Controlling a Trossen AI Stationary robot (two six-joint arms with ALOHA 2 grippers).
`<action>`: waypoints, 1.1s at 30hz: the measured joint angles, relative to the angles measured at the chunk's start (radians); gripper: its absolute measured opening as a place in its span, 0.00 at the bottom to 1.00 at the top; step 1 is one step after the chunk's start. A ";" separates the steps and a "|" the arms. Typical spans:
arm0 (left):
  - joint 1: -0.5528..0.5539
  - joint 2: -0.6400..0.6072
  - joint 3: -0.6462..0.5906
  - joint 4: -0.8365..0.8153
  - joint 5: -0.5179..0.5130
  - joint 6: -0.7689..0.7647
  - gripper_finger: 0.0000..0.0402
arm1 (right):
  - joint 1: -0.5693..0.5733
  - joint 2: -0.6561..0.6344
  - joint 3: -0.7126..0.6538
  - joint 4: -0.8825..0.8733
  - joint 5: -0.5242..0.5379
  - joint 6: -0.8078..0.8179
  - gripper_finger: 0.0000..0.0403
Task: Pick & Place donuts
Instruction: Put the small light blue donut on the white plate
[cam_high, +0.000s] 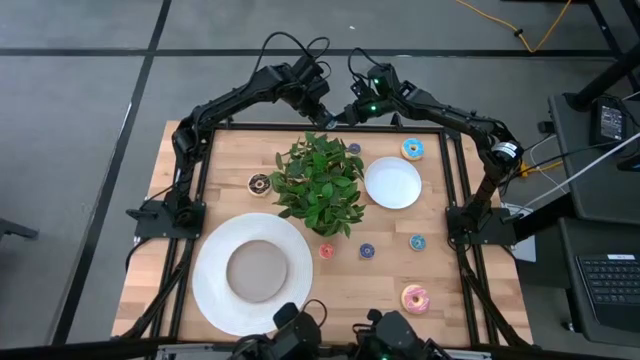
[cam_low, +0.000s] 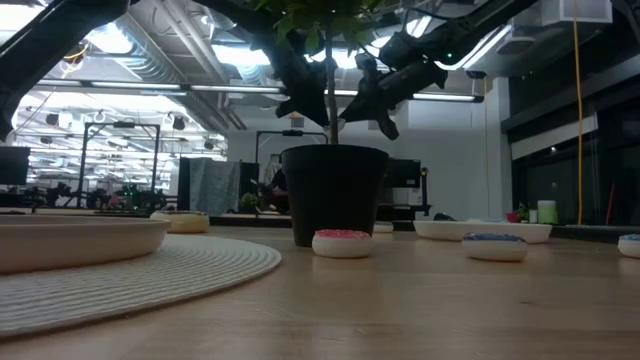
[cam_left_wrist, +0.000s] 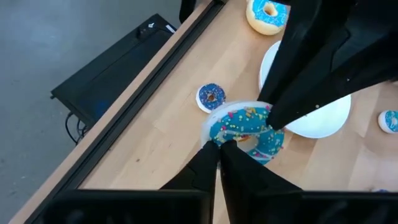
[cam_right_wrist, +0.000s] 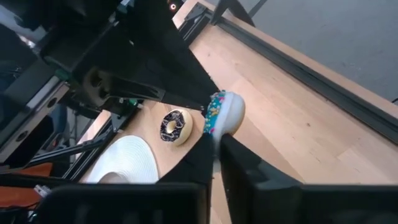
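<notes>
A teal-frosted donut with sprinkles (cam_left_wrist: 245, 132) hangs in the air over the table's far edge, behind the potted plant (cam_high: 320, 180). My left gripper (cam_left_wrist: 219, 144) and my right gripper (cam_right_wrist: 217, 138) meet there, each shut on an opposite side of its rim. In the high view the two grippers, left (cam_high: 325, 112) and right (cam_high: 348, 112), almost touch, and the donut is hidden between them. A light-blue donut (cam_high: 412, 149), a chocolate donut (cam_high: 259, 183), a pink donut (cam_high: 414, 298) and several tiny donuts, such as a dark blue one (cam_left_wrist: 211, 96), lie on the tabletop. My left gripper pinches the donut's rim (cam_left_wrist: 217, 132) between its two fingers, on the side facing its own wrist. It comes slanting down from the table's left. The donut is lifted clear of the table, tilted, frosting toward this wrist camera. My right gripper pinches the opposite part of the rim (cam_right_wrist: 216, 126) between its two fingers (cam_left_wrist: 283, 106). It comes from the table's right, slanting slightly down. In its wrist view the donut shows edge-on, clear of the table.
A small white plate (cam_high: 392, 183) sits right of the plant. A beige plate (cam_high: 253, 272) on a large white round mat lies near the front left. The black frame rail (cam_high: 330, 125) runs along the far edge under the grippers.
</notes>
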 joint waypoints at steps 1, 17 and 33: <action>0.001 0.000 0.000 0.000 0.000 -0.004 0.06 | -0.001 0.000 0.000 0.000 -0.001 0.000 0.05; 0.053 0.000 0.001 -0.048 0.048 -0.062 0.35 | -0.038 0.000 0.000 -0.035 -0.038 0.023 0.04; 0.130 0.000 0.001 -0.061 0.159 -0.050 0.38 | -0.069 -0.029 0.000 -0.286 -0.198 -0.068 0.03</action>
